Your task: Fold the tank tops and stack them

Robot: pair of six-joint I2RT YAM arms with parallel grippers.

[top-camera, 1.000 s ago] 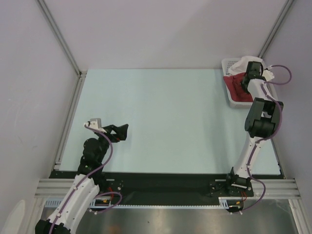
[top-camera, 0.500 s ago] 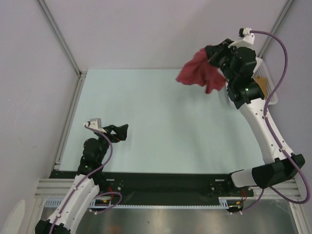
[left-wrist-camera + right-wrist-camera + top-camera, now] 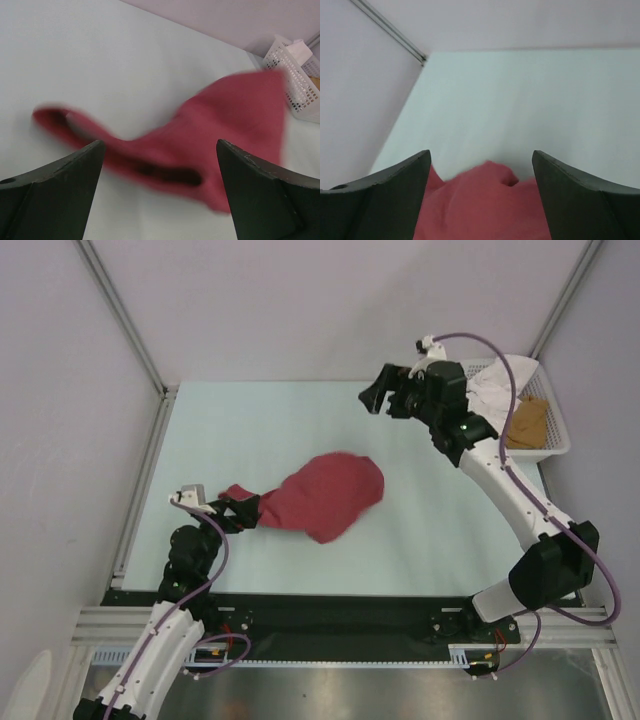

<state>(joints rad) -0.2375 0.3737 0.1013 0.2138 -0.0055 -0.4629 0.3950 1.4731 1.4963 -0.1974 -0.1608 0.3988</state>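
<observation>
The dark red tank top point(image 3: 325, 495) spreads in a loose heap over the table left of the middle, and looks blurred in both wrist views. One narrow end reaches my left gripper point(image 3: 243, 515), which is open with the cloth point(image 3: 210, 130) just beyond its jaws point(image 3: 160, 145), not between them. My right gripper point(image 3: 383, 400) hangs open at the back, apart from the red top point(image 3: 485, 205) that shows below its jaws point(image 3: 480, 152). The tan-brown tank top point(image 3: 527, 423) lies in the white mesh basket point(image 3: 560, 445).
The basket stands at the table's back right corner and also holds a white cloth point(image 3: 495, 380); it shows at the upper right of the left wrist view point(image 3: 295, 75). Metal frame rails run along the table's left side point(image 3: 140, 490).
The right gripper lifted the red top out of the basket, swung it left over the table and opened; the top now lies by the left gripper. The left arm stayed put.
</observation>
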